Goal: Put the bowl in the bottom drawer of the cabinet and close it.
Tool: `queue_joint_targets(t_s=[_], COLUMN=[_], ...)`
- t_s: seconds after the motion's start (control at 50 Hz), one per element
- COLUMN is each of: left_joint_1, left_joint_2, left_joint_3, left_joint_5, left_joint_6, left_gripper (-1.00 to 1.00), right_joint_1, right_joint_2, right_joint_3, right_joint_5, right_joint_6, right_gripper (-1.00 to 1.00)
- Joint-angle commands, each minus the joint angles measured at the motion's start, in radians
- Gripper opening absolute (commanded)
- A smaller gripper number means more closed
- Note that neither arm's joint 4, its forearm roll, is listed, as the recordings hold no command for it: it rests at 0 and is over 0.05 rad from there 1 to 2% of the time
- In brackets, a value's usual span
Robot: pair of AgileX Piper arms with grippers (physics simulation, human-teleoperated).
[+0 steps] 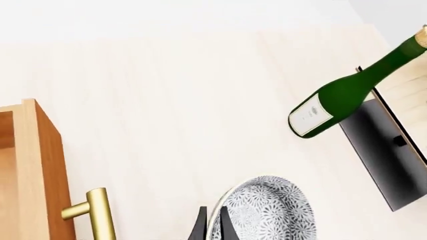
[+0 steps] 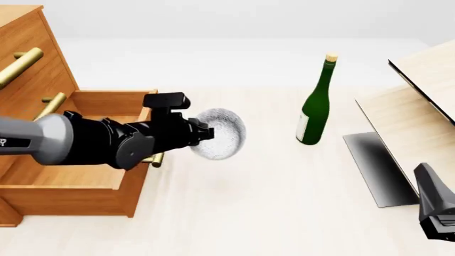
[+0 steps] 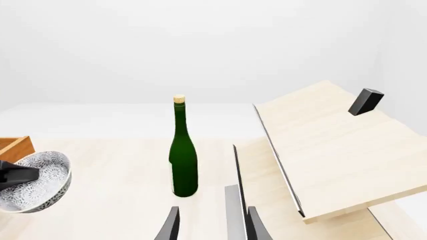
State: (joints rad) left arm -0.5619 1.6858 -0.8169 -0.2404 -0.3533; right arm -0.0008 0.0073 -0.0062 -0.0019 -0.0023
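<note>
In the front view the white, grey-blue speckled bowl (image 2: 226,133) hangs in the air, tipped on its side, just right of the open bottom drawer (image 2: 67,200) of the orange-brown cabinet (image 2: 53,74). My left gripper (image 2: 204,133) is shut on the bowl's rim. In the left wrist view, its two black fingers (image 1: 200,226) pinch the rim of the bowl (image 1: 270,210). The drawer's front (image 1: 37,165) and brass handle (image 1: 97,212) show beside it. My right gripper (image 3: 213,227) is open and holds nothing, far to the right of the bowl (image 3: 37,182).
A green wine bottle (image 2: 315,104) stands upright mid-table, right of the bowl. Pale wood slanted panels (image 2: 419,114) with a dark base (image 2: 376,165) fill the right side. The two upper drawers are shut, their brass handles (image 2: 18,64) sticking out.
</note>
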Motion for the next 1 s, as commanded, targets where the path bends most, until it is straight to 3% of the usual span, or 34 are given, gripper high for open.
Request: queue_joint_targets(t_s=[0.02,0.58,1.0], left_joint_1=[0.015,0.035,0.153], left_joint_2=[-0.065,-0.223,-0.371], left_joint_3=[0.021,0.080,0.128], left_joint_5=[0.016,0.063,0.101], left_joint_6=[0.014,0.057,0.111], left_gripper=[-1.00,-1.00,-1.00], right_joint_1=[0.001,0.000,0.000], right_joint_2=[0.000,0.000,0.000], right_joint_3=[0.000,0.000,0.000], right_joint_5=[0.001,0.001,0.001], right_joint_6=[-0.001,0.000,0.000], right_gripper=[1.00,1.00,1.00])
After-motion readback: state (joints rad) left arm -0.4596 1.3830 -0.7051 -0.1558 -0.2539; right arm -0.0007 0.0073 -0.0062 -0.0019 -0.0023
